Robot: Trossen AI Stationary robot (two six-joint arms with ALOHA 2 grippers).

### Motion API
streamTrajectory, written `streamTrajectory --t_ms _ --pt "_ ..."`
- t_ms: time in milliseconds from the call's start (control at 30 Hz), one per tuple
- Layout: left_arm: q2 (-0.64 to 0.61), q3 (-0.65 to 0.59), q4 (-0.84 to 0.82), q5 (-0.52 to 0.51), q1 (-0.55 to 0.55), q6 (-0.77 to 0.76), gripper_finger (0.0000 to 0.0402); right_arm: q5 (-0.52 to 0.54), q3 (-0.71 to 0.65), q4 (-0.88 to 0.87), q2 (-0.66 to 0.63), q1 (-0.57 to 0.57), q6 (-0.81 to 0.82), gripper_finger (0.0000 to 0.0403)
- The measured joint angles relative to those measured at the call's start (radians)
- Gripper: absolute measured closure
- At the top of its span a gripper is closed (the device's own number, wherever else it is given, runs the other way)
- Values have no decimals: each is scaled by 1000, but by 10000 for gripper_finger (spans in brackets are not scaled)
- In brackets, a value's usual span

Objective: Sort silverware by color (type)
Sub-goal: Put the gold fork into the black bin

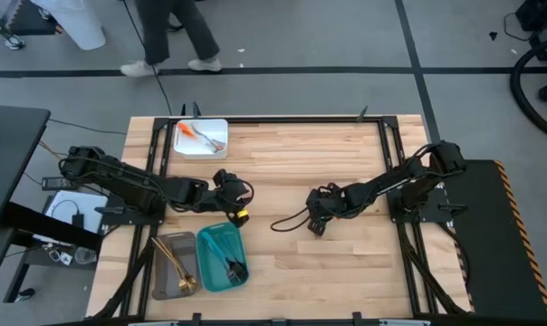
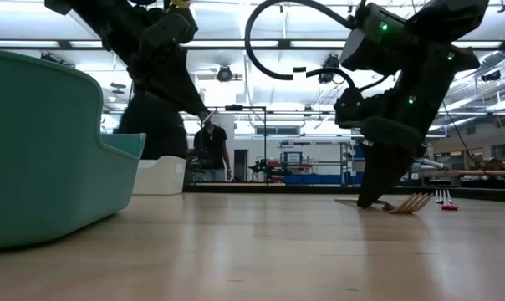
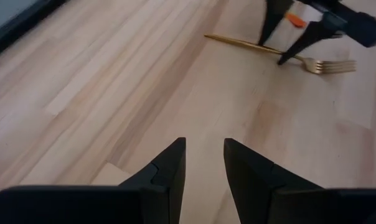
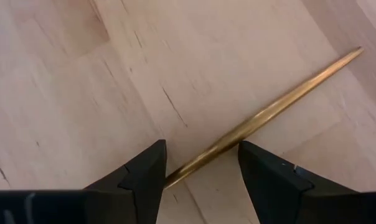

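The right gripper [image 4: 200, 165] is lowered to the table [image 1: 346, 272] with its fingers [image 4: 144, 171] spread apart, one on each side of the gold fork [image 4: 263, 115]. The fork lies flat on the wood; its handle passes through the gap between the fingers, which have not closed on it. In the left wrist view the same fork [image 3: 312, 62] shows its tines projecting past the right gripper [image 3: 281, 46] on one side and its handle on the other. In the low view the tines [image 2: 411, 203] rest on the table just beside the fingertips of the right gripper [image 2: 371, 201].

The left gripper [image 3: 203, 162] hangs above bare table, well apart from the fork, fingers slightly parted and holding nothing. Near it stand the teal tray [image 1: 210, 272] containing a dark utensil [image 1: 235, 267], the grey tray [image 1: 160, 276] containing gold pieces [image 1: 178, 267], and the white tray [image 1: 215, 145] containing orange silverware [image 1: 196, 134].
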Motion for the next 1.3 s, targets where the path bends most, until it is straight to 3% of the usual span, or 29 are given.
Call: streamTrajectory --t_ms 267,767,1067,1300 --pt "0 0 51 130 -1 165 285 -53 -3 7 -26 -2 -98 232" --pt "0 1 105 157 -6 257 285 -105 -4 20 -28 -3 -158 378" --pt "42 2 143 185 -6 385 282 -112 -8 77 -29 -3 -200 378" --pt "74 2 174 150 -22 434 234 -135 -9 169 -30 -2 -222 377"
